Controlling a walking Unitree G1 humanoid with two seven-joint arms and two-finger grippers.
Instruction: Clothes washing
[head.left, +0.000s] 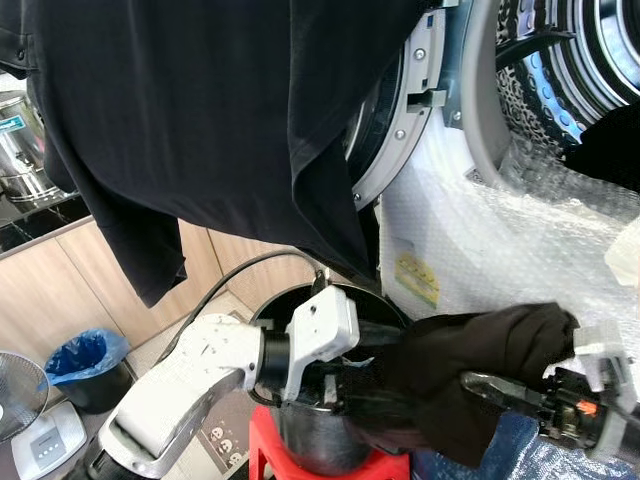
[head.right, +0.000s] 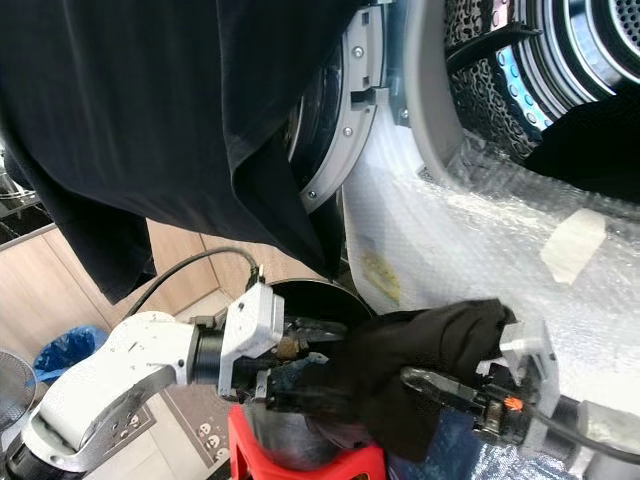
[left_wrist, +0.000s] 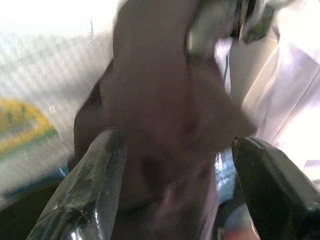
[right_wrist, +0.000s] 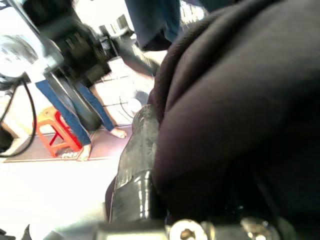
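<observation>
Front-loading washer (head.left: 470, 240) at two o'clock, wrapped in bubble film, door (head.left: 395, 110) swung open, drum (head.left: 570, 60) gaping at the top right. Big black shirt (head.left: 200, 120) draped across the whole upper left, from nine round to twelve, hanging down over the door edge. Down at six: black bucket (head.left: 310, 440) standing on a red stool (head.left: 300, 468), rim just below the washer's front. Dark brown garment (head.left: 470, 360) bunched at five o'clock, over the bucket's right rim and level with the washer's lower front. Left gripper (left_wrist: 175, 190) in from seven o'clock, fingers (left_wrist: 92, 190) spread wide either side of the brown cloth, not pinching it, cloth sitting in the gap. Right gripper (head.left: 490, 385) in from four o'clock, buried under the same garment; one finger (right_wrist: 135, 170) showing against the fabric, but cannot tell whether clamped or loose. Blue-lined bin (head.left: 85, 365) at eight o'clock on the floor, steel pot (head.left: 20, 150) at nine on the counter. A person's bare feet and jeans (right_wrist: 75, 115) beside a second red stool (right_wrist: 52, 127) in the right wrist view.
</observation>
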